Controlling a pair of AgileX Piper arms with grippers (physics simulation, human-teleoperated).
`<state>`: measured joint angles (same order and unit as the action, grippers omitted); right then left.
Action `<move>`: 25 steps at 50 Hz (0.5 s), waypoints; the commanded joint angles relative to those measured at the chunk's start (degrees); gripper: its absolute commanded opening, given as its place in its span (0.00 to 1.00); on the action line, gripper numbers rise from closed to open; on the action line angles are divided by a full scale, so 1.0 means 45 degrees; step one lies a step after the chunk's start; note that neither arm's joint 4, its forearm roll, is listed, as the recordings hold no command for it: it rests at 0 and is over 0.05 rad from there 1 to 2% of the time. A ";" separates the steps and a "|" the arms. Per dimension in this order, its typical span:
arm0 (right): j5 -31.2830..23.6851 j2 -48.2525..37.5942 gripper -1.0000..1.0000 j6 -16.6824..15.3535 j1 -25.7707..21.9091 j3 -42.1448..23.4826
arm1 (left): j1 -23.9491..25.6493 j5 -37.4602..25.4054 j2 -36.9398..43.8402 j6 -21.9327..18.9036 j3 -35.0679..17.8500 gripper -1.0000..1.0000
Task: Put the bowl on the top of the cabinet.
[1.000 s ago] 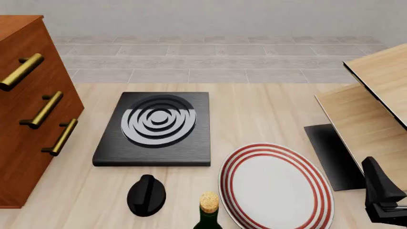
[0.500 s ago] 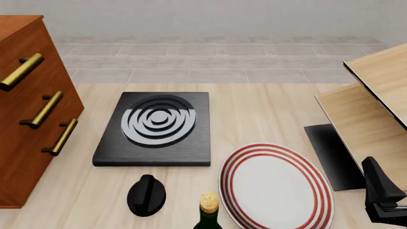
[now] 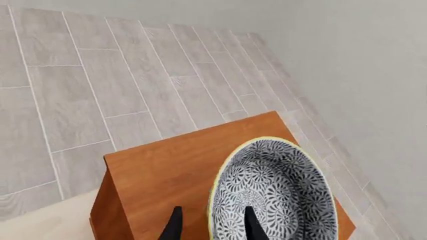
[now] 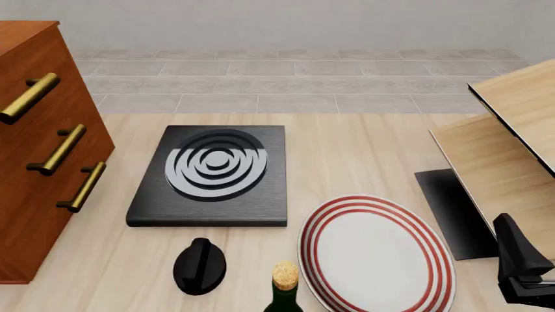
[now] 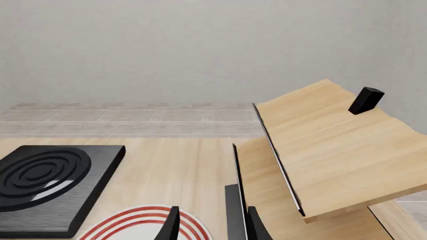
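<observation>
We see the round floral bowl (image 3: 273, 192) (cream rim) on the smooth wooden cabinet (image 3: 160, 175), left jaws pinching its rim.

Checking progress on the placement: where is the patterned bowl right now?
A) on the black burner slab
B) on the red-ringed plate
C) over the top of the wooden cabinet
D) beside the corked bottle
C: the left wrist view shows the bowl over the cabinet top, with the left gripper fingertips at its rim.
</observation>
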<state>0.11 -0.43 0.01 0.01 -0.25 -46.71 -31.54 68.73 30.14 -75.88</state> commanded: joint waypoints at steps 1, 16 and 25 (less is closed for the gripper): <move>0.0000 -0.0002 1.00 -0.0001 -0.0002 0.0000 | 0.0237 -0.0010 -0.0285 -0.0517 0.0034 1.00; 0.0000 0.0000 1.00 -0.0002 0.0000 0.0000 | 0.0395 -0.0012 -0.0518 -0.0783 0.0063 1.00; 0.0000 0.0000 1.00 0.0001 0.0002 0.0000 | 0.0555 -0.0104 -0.0881 -0.0666 -0.0027 1.00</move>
<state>0.11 -0.43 0.01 0.02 -0.25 -44.87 -31.75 66.16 27.19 -75.77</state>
